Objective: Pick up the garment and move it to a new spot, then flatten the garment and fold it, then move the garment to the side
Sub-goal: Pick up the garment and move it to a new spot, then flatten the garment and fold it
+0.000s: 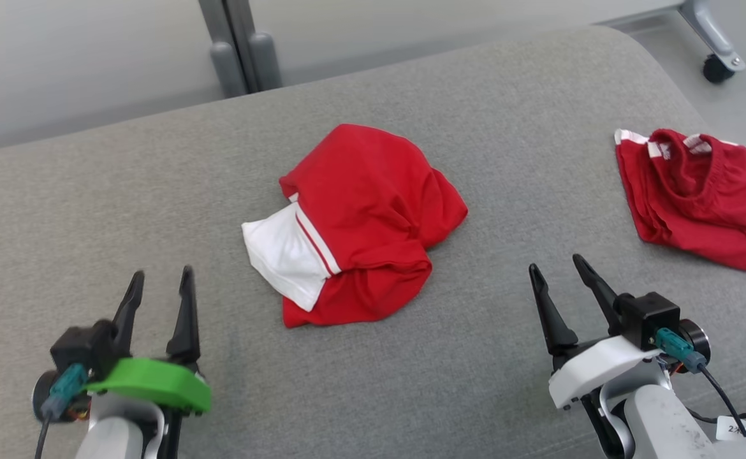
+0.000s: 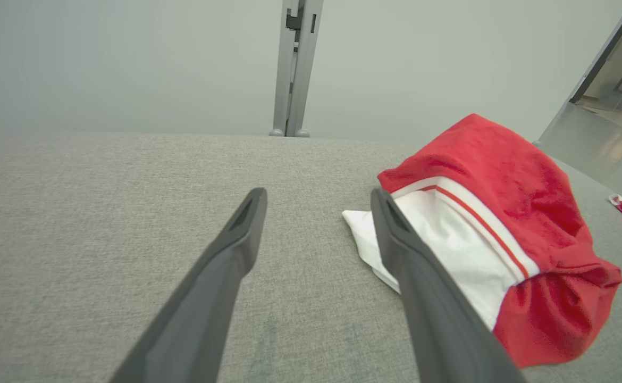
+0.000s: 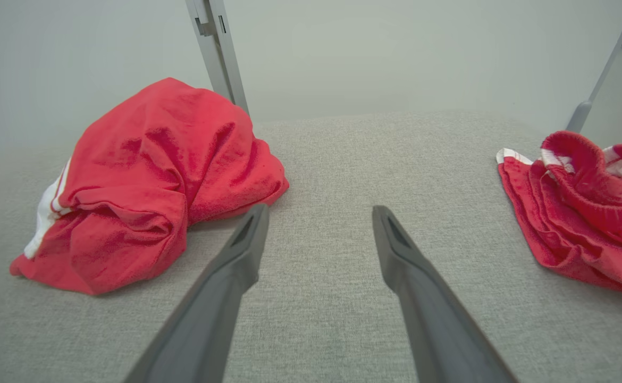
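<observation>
The garment [image 1: 360, 223] is red with a white panel. It lies bunched in a heap in the middle of the grey cushion [image 1: 92, 210], between the two arms and a little beyond them. The left end effector [image 1: 162, 273] has its fingers spread wide and holds nothing; it is near the white corner but apart from it. The right end effector [image 1: 555, 262] is also spread wide and empty, over bare cushion. A second red garment [image 1: 698, 197] lies well apart, at the far right.

I judge that the picking-up step is in hand: the cloth is not yet in its new spot, and it is not yet flat. The next move calls for the right end effector alone to reach the garment, by its white part, while the left stays away. The right should close on the garment and then move it to the new spot, before the heap is opened out.
</observation>
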{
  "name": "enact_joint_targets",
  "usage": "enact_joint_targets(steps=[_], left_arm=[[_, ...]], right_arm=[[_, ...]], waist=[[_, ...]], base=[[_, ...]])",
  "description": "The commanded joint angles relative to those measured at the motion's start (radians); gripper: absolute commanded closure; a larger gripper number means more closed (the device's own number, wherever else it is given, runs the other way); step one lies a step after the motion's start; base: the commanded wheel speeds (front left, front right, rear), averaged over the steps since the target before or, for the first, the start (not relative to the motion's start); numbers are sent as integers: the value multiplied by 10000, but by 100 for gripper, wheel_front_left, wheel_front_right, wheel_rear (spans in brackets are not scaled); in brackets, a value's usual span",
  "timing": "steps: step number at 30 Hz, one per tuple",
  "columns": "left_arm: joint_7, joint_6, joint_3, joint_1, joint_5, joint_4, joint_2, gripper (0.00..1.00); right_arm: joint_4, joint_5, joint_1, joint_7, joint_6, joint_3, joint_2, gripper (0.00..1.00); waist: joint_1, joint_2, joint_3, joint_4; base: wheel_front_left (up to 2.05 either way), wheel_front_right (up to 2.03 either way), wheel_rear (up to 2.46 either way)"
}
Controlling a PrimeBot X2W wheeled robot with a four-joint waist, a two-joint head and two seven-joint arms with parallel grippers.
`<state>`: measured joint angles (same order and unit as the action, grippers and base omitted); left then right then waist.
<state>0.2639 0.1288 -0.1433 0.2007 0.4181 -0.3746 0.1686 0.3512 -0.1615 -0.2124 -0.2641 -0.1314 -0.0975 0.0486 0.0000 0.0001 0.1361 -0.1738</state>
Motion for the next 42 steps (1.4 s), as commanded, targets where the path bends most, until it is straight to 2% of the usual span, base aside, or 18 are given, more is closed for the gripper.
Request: enact_joint_targets(steps=[1,6,13,18,26,33,42], left_arm=[[1,33,247,-360,-325,136,-65,0],[1,33,1448,-1603,-964,447,-438,0],[1,34,1793,-2560,-1369,572,-801,0],[0,34,1472,-2307,-1375,596,-871,0],[0,34,837,-1643,-984,407,-772,0],[1,34,183,-1192,-661,301,-672,0],[0,34,-398,-469,-52,236,-650,0]], right_arm=[[68,32,185,-4,15,19,38,0],[290,96,370,-4,15,-75,39,0],[455,195,594,-4,15,-123,38,0],[362,151,191,-4,15,-695,30,0],[912,112,-1595,-4,15,-2981,41,0],[2453,-382,-3612,-4,15,-4558,49,0],[4645,-1422,-5481,672,15,-5403,46,0]], waist=[[0,-1,-437,435],[0,-1,-680,625],[0,-1,-733,956],[0,-1,-448,1336],[0,-1,219,2270],[0,-1,817,3240],[0,-1,1694,4167]], base=[[0,0,0],[0,0,0],[0,0,0],[0,0,0],[0,0,0],[0,0,0],[0,0,0]])
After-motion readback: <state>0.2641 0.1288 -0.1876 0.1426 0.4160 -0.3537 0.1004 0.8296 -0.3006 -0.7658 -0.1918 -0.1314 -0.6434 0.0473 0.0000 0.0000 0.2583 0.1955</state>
